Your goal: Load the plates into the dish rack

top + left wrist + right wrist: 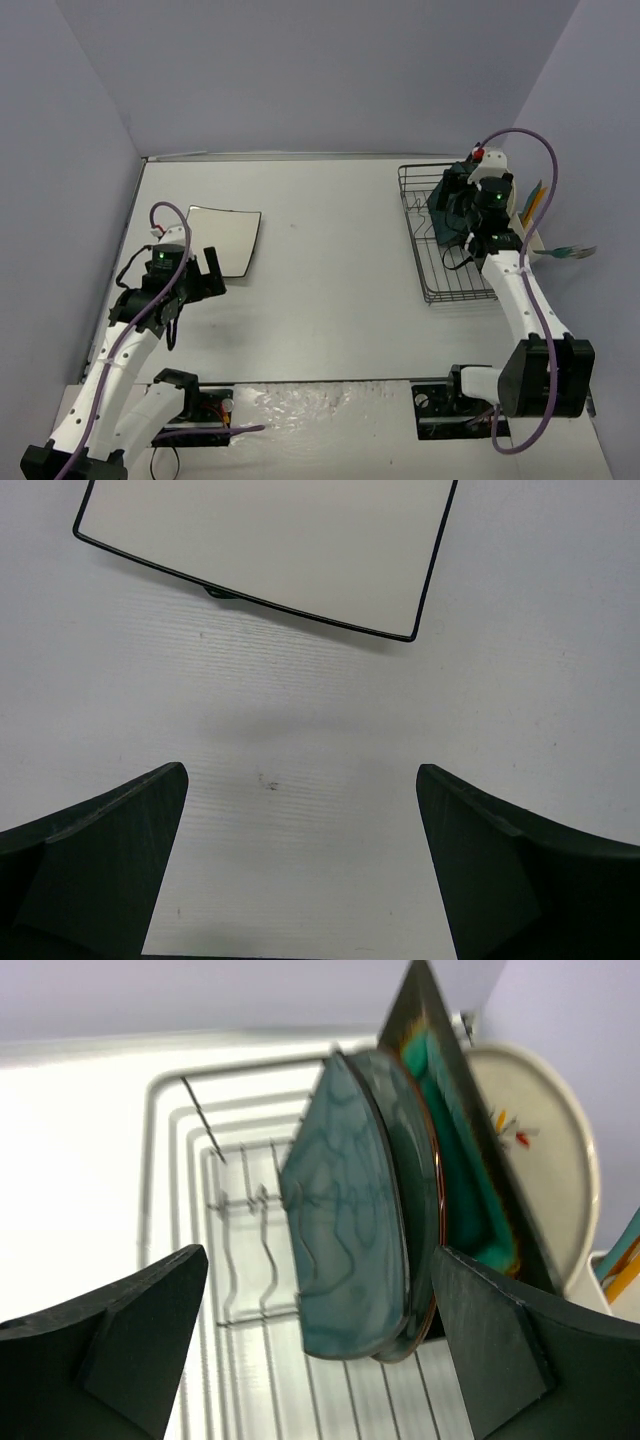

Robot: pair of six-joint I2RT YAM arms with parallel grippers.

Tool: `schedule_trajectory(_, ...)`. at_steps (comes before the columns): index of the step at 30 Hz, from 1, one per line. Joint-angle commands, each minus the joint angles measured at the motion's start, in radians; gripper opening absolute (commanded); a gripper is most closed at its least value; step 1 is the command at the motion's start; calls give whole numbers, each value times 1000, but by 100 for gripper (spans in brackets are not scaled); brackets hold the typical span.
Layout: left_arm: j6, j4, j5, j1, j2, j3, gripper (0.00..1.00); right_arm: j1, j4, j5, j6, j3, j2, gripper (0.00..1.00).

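The white square plate [223, 240] lies flat on the table at the left; it also fills the top of the left wrist view [270, 545]. My left gripper [203, 273] is open and empty just short of its near edge. The dish rack [438, 255] stands at the right. In it the teal-blue plate [350, 1225], the black square plate with teal centre [455, 1175] and the cream-and-yellow plate [545, 1155] stand on edge. My right gripper [462, 205] is open over the rack, its jaws either side of the teal-blue plate without gripping it.
A white utensil holder [530, 215] with coloured utensils hangs on the rack's right side. Grey walls close in the table at the back and both sides. The rack's near slots [250, 1260] hold nothing.
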Motion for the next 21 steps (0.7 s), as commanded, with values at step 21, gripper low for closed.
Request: schedule_trajectory(21,-293,430,166,407,224,-129,97,268,102,-592,508,-88,-305,100)
